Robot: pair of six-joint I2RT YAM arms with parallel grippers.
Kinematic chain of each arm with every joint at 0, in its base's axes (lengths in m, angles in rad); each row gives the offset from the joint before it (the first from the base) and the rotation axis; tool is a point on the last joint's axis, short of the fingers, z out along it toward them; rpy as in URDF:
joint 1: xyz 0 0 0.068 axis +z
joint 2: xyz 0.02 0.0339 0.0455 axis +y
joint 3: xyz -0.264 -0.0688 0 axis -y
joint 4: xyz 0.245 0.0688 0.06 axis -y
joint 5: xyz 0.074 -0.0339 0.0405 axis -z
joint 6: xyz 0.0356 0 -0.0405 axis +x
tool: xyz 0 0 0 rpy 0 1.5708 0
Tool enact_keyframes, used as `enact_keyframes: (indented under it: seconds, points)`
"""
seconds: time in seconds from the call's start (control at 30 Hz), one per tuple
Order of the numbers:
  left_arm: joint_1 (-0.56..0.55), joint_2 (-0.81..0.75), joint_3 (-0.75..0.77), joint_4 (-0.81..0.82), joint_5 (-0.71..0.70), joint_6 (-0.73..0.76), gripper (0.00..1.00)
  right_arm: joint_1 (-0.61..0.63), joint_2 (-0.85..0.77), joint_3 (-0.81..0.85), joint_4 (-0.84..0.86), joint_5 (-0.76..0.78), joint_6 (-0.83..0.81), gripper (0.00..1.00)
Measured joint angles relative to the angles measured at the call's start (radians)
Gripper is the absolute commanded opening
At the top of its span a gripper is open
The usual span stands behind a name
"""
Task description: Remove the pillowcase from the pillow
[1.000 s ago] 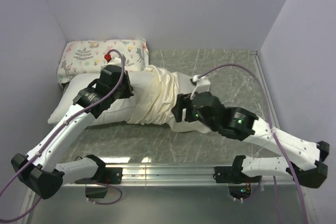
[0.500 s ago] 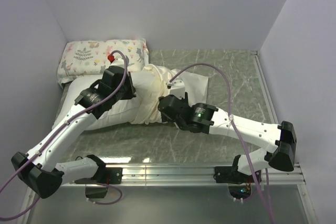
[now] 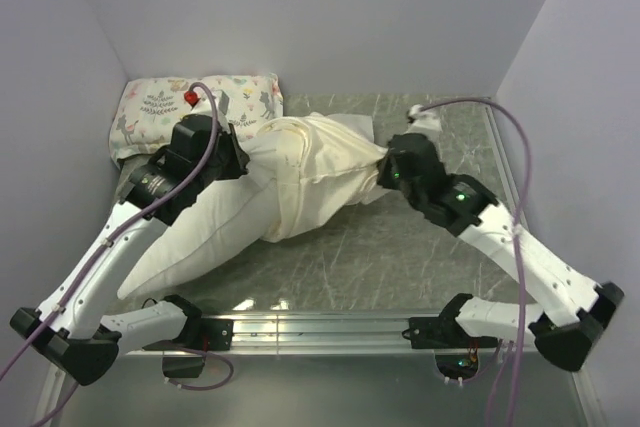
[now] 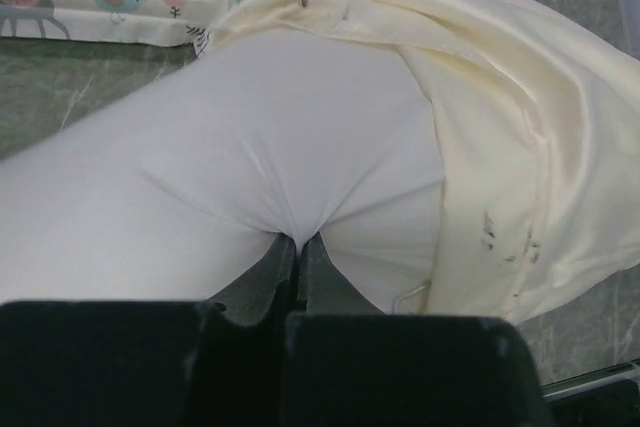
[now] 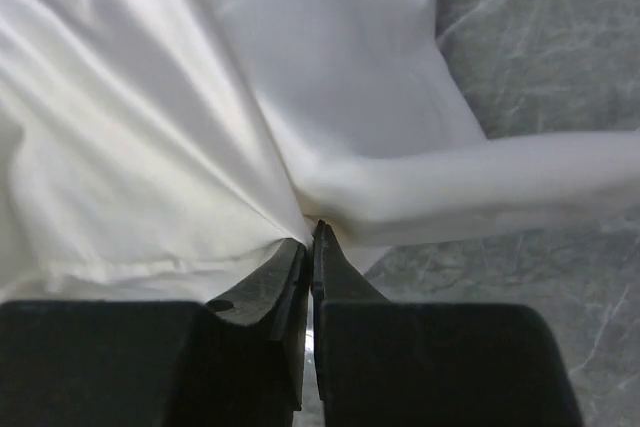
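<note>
Tightly between right fingers (image 5: 278, 295), pillowcase (image 5: 150, 167).

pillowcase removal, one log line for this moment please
left gripper: shut on pillow | right gripper: shut on pillowcase | status: pillowcase partly off pillow

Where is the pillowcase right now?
In the top view the pillowcase sits mid-table, bunched over the right end of the pillow, just right of the printed pillow, with the right pincer shut on its right edge.
</note>
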Motion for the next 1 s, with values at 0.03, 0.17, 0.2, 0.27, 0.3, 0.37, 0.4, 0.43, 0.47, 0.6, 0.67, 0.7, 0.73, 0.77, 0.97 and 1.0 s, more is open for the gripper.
enact_keyframes:
  seconds: [0.03, 0.17, 0.2, 0.27, 0.3, 0.37, 0.4, 0.43, 0.47, 0.6, 0.67, 0.7, 0.73, 0.77, 0.97, 1.0]
  points:
    - [0.014, -0.007, 0.012, -0.004, 0.015, 0.0, 0.0, -0.051, -0.034, -0.004, 0.013, -0.027, -0.008, 0.03]
    - [0.056, -0.029, 0.049, -0.004, 0.071, -0.001, 0.0, -0.249, -0.125, -0.008, 0.023, -0.125, -0.042, 0.01]
    - [0.071, -0.032, 0.055, -0.004, 0.082, -0.001, 0.0, -0.304, -0.137, -0.011, 0.021, -0.147, -0.053, 0.01]
    - [0.097, -0.034, 0.061, -0.004, 0.095, 0.0, 0.0, -0.417, -0.145, -0.016, 0.018, -0.196, -0.077, 0.0]
    - [0.11, -0.034, 0.061, -0.004, 0.102, 0.001, 0.0, -0.463, -0.144, -0.018, 0.014, -0.216, -0.087, 0.0]
    - [0.141, -0.034, 0.061, -0.004, 0.12, 0.005, 0.0, -0.568, -0.132, -0.022, 0.005, -0.275, -0.108, 0.0]
    - [0.156, -0.034, 0.061, -0.005, 0.132, 0.006, 0.0, -0.612, -0.122, -0.022, -0.002, -0.297, -0.116, 0.0]
    - [0.174, -0.034, 0.061, -0.004, 0.141, 0.009, 0.0, -0.645, -0.111, -0.022, -0.006, -0.314, -0.124, 0.0]
    - [0.193, -0.034, 0.061, -0.004, 0.154, 0.011, 0.0, -0.671, -0.099, -0.022, -0.008, -0.325, -0.132, 0.0]
    - [0.266, -0.032, 0.059, -0.005, 0.161, 0.027, 0.0, -0.746, -0.054, -0.02, -0.009, -0.317, -0.156, 0.0]
    - [0.303, -0.032, 0.053, -0.009, 0.157, 0.037, 0.0, -0.795, -0.033, -0.015, -0.01, -0.316, -0.165, 0.0]
    - [0.317, -0.032, 0.051, -0.016, 0.157, 0.042, 0.0, -0.823, -0.023, -0.008, -0.014, -0.321, -0.166, 0.0]
    - [0.332, -0.032, 0.047, -0.024, 0.158, 0.045, 0.0, -0.846, -0.014, 0.002, -0.018, -0.328, -0.166, 0.0]
    - [0.346, -0.03, 0.047, -0.043, 0.158, 0.051, 0.0, -0.865, -0.006, 0.015, -0.023, -0.334, -0.166, 0.0]
    - [0.372, -0.013, 0.026, -0.055, 0.196, 0.057, 0.0, -0.882, 0.018, 0.162, -0.051, -0.414, -0.161, 0.0]
    - [0.372, -0.011, 0.017, -0.048, 0.215, 0.056, 0.0, -0.878, 0.018, 0.192, -0.049, -0.426, -0.161, 0.0]
